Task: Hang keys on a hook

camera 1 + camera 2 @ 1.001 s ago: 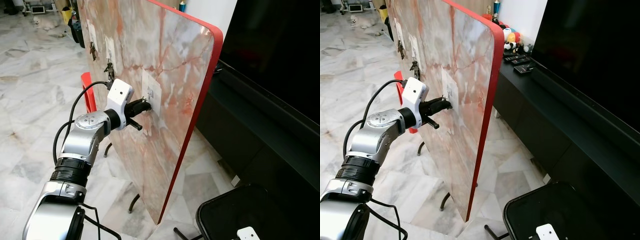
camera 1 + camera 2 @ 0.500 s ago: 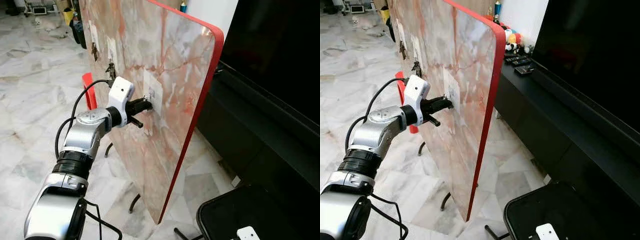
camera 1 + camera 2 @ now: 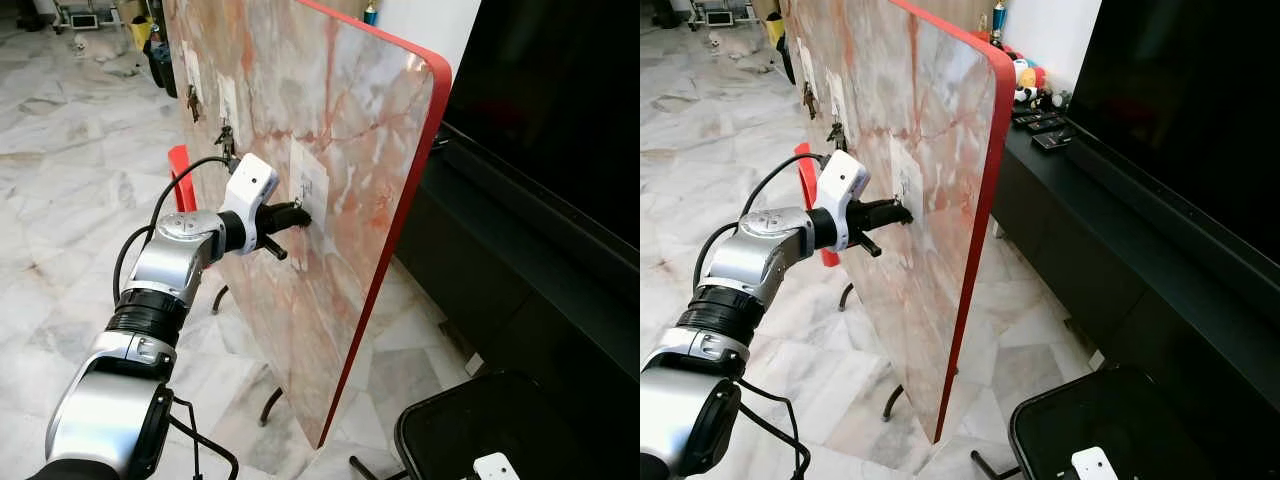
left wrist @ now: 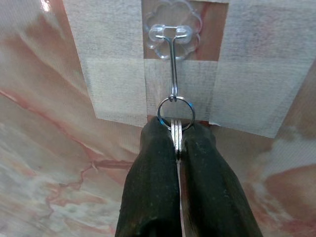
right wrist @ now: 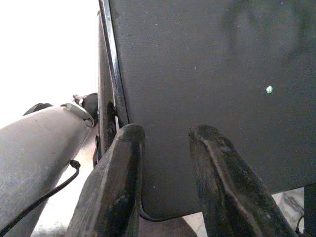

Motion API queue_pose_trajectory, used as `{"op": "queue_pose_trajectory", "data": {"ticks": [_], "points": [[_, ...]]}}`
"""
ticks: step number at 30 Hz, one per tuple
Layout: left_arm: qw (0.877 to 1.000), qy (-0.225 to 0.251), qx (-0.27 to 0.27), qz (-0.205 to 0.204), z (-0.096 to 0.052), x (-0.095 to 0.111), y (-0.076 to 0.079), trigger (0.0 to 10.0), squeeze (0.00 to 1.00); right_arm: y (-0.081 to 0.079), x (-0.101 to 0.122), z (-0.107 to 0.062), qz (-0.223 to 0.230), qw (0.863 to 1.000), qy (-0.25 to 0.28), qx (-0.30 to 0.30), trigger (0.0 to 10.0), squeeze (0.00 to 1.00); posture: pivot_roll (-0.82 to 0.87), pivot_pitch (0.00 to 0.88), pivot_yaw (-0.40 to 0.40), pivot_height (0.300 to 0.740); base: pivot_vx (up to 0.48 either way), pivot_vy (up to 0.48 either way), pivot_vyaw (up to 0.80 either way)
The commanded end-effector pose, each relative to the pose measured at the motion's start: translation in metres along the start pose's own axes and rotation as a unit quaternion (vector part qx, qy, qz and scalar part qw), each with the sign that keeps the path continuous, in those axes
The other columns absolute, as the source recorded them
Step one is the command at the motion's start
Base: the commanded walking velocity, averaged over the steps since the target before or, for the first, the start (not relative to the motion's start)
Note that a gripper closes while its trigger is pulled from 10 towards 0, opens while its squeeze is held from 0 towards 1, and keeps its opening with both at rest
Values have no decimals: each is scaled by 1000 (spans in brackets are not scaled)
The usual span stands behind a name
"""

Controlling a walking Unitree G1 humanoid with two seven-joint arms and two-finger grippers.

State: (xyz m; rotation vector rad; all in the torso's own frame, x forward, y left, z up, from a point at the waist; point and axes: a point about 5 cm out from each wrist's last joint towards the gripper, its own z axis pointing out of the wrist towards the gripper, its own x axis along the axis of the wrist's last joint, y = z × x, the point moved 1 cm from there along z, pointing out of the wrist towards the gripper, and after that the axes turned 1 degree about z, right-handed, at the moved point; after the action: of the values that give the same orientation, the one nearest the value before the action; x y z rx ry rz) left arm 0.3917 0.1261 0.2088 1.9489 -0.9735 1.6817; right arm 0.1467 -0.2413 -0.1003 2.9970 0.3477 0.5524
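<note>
- Your landmark is the marble board (image 3: 330,130) with a red rim, standing upright on the floor (image 3: 60,200).
- Your left gripper (image 4: 178,143) is pressed up to the board's face, its two fingers (image 4: 153,187) clenched on one key ring (image 4: 176,112).
- That ring hangs from one thin wire hook (image 4: 173,69), which is fixed to the board by a clear flower-shaped pad and sits among white tape patches (image 4: 118,74).
- Farther along the board you can count two more taped patches, each with a dark bunch (image 3: 226,136) hanging; what they are is too small to tell.
- Your right gripper (image 5: 165,148) hangs beside a dark panel (image 5: 207,74), its two fingers parted with nothing between them.
- One black screen (image 3: 1200,110) stands behind the board.
</note>
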Motion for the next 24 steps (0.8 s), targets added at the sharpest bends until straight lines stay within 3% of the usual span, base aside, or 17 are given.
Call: {"op": "queue_pose_trajectory", "data": {"ticks": [1, 10, 11, 12, 13, 24], "points": [[1000, 12, -20, 19, 9, 14, 7, 10000, 0, 1, 1, 0, 5, 1000, 0, -2, 10000, 0, 87, 0, -70, 737, 0, 0, 0], [1000, 17, 4, 3, 10, 13, 4, 10000, 0, 1, 0, 0, 8, 1000, 0, -3, 10000, 0, 83, 0, -69, 737, 0, 0, 0], [1000, 17, 7, 3, 10, 13, 3, 10000, 86, 1, 0, 0, 8, 1000, 0, -3, 10000, 0, 84, 0, -70, 737, 0, 0, 0], [1000, 18, 12, 0, 10, 13, 2, 10000, 322, 1, 0, 0, 8, 1000, 0, -3, 10000, 0, 86, 0, -72, 737, 0, 0, 0], [1000, 19, 13, 0, 10, 13, 1, 10000, 1000, 1, 0, 0, 8, 1000, 0, -3, 10000, 0, 86, 0, -72, 737, 0, 0, 0], [999, 48, 24, 4, 5, 21, -1, 10000, 1000, 2, 0, 0, 4, 1000, 1, -3, 10000, 0, 90, 0, -79, 737, 0, 0, 0]]}}
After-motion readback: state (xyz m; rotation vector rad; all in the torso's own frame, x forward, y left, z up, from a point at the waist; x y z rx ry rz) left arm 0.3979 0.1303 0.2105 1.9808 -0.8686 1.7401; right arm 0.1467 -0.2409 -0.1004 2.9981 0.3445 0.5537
